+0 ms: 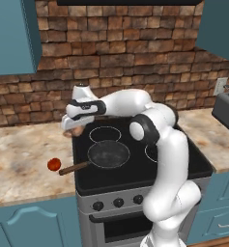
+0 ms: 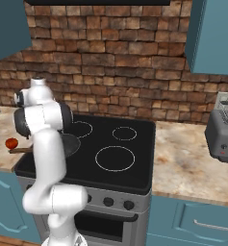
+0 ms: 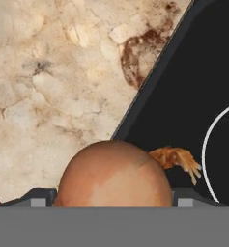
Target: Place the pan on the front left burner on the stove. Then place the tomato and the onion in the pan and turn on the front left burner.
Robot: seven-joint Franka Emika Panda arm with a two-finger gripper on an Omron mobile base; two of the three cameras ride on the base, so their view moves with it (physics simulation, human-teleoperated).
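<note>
Pan (image 1: 108,154): we are seeing it sitting on the front left burner (image 1: 100,166) of the stove (image 1: 183,166), so the first step looks done. Its handle is sticking out past the stove's left edge over the counter (image 1: 24,159), probably just how it got set down.

Onion (image 3: 113,179): it is sitting between the two fingertips (image 3: 38,198), filling the bottom of the hand view, with its dry root tuft pointing toward the stove. In the left base view a bit of tan is peeking out under the hand (image 1: 76,130), near the stove's back left corner.

Gripper (image 3: 111,202): we are judging it to be pinching the onion, since a fingertip is showing tight against each side. Actual contact is hidden behind the onion's bulge, so this is a judgement only.

Height: we cannot tell whether the onion is lifted or resting on the counter by the stove's edge.

Tomato (image 1: 53,164): it is lying on the counter left of the stove, just beside the handle's end, not yet in the pan.

Hidden: in the right base view the arm is covering most of the pan and the hand. The knobs (image 1: 118,202) on the stove's front are too small to read, so we cannot say whether any burner is on.

Next, in our view: the onion needs carrying from the stove's left edge over to the pan.
</note>
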